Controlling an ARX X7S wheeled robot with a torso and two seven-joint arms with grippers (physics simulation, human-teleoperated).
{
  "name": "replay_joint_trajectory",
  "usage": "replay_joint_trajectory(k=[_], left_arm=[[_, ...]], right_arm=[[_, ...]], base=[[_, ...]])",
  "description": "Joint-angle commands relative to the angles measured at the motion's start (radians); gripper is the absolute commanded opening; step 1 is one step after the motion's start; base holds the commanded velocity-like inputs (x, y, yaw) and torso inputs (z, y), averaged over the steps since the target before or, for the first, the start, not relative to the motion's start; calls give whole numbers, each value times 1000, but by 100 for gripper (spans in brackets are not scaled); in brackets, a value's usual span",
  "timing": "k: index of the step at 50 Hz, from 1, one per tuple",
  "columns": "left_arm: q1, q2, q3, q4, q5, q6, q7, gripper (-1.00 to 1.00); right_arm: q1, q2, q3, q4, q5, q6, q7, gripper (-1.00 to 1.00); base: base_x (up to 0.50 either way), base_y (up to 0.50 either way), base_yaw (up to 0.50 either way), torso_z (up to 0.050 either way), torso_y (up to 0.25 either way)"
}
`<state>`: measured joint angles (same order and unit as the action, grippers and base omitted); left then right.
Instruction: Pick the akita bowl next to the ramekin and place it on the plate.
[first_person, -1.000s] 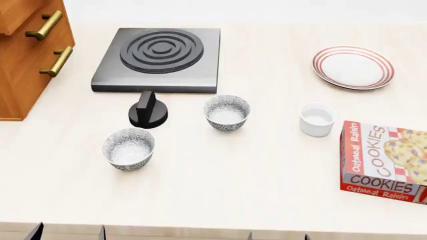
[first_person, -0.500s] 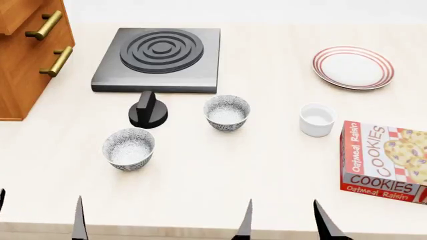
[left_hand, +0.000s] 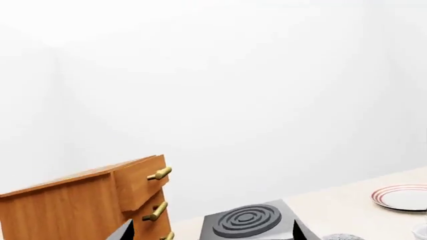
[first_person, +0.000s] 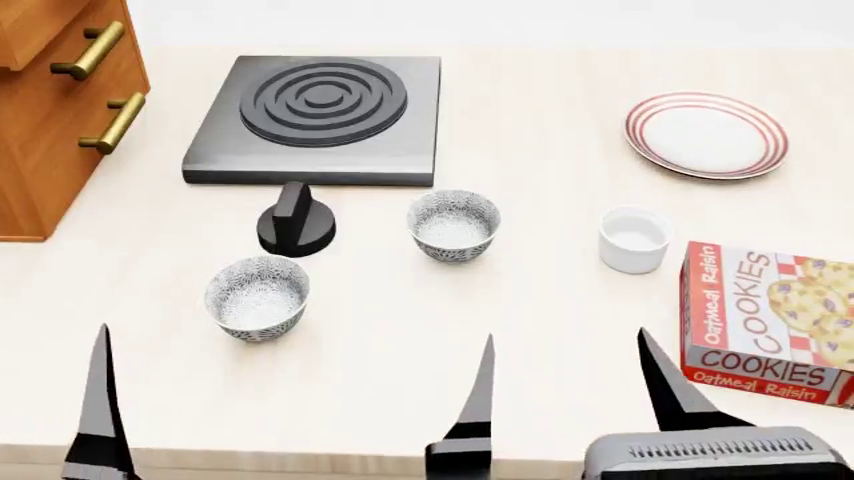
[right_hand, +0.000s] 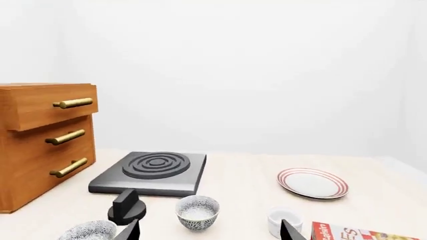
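Observation:
Two grey-and-white akita bowls stand on the counter. The one next to the ramekin is the akita bowl right of the black knob; the right wrist view shows this bowl and the ramekin too. The red-ringed plate lies at the far right, beyond the ramekin. My right gripper is open and empty near the counter's front edge, short of bowl and ramekin. My left gripper is open as well; only one of its fingers shows in the head view, at the front left.
The second akita bowl stands front left. A black knob sits before the dark stove plate. A wooden drawer cabinet is at the far left. A cookies box lies at the right, close to the ramekin.
Both grippers have risen from the bottom edge of the head view and come forward over the counter's front. The bowls, ramekin and plate have not moved.

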<state>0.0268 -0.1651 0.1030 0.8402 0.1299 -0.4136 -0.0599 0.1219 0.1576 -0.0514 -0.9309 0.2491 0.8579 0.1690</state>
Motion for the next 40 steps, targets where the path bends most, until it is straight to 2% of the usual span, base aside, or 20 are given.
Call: replay_joint_trajectory(k=[1, 5, 8, 11, 13, 21, 40], left_arm=[[-39, 3, -38, 150, -25, -162, 63, 100], [-59, 3, -43, 190, -27, -204, 65, 100], [-68, 13, -49, 206, -22, -220, 75, 100], [-72, 74, -76, 207, 30, -209, 152, 100], [-77, 159, -109, 207, 102, -188, 259, 100], [-82, 164, -112, 207, 98, -185, 272, 100], [-83, 164, -119, 207, 94, -187, 274, 100]], right_arm=[[75, 78, 44, -116, 201, 136, 140, 100], [122, 258, -9, -116, 460, 58, 406, 100], [147, 346, -56, -115, 559, -9, 527, 100], [159, 387, -80, -113, 591, -45, 576, 100], [176, 418, -99, -114, 630, -67, 618, 100], [229, 475, -160, -110, 686, -102, 692, 100], [270, 534, -236, -110, 699, -191, 747, 100]], base=[[0, 0, 0, 0, 0], [0, 0, 0, 0, 0], [0, 0, 0, 0, 0], [0, 0, 0, 0, 0], [0, 0, 0, 0, 0], [0, 0, 0, 0, 0], [0, 0, 0, 0, 0]])
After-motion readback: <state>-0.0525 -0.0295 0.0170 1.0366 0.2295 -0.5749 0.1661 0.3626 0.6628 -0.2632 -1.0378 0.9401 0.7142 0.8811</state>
